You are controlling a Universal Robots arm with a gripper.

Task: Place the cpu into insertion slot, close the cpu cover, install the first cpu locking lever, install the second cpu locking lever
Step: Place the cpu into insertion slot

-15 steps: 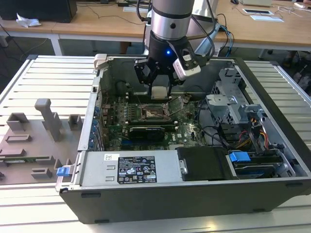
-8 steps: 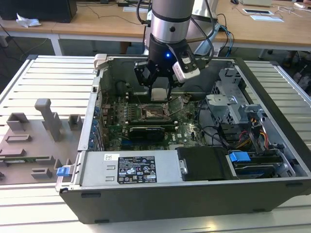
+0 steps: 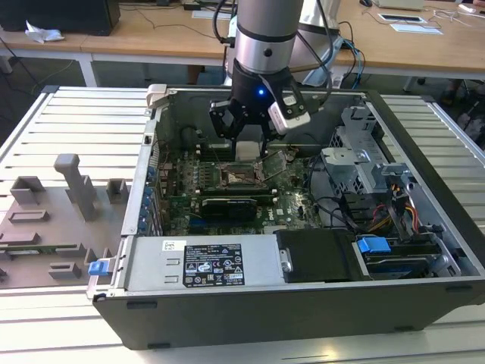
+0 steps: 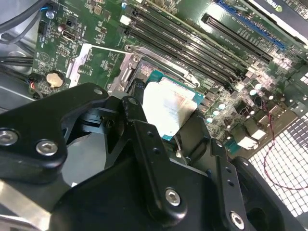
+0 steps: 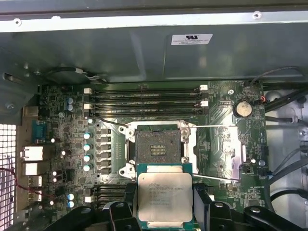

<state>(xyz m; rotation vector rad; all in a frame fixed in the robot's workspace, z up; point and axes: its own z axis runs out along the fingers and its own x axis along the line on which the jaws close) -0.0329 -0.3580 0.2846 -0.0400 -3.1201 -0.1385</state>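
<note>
The gripper point(image 3: 248, 145) pinches the cpu point(image 5: 165, 196) by opposite edges, flat and metal face up. In the exterior view it hangs at 12 o'clock of the bare slot point(image 5: 156, 148), likely for a level drop-in.

Black jaws clasping the cpu point(image 4: 167, 106), green circuit board point(image 4: 108, 65) beneath, long memory slots point(image 4: 192, 45) beyond

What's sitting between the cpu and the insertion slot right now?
Nothing. In the first wrist view the cpu, held in the hand, meets the rim of the open insertion slot with no part between them.
</note>
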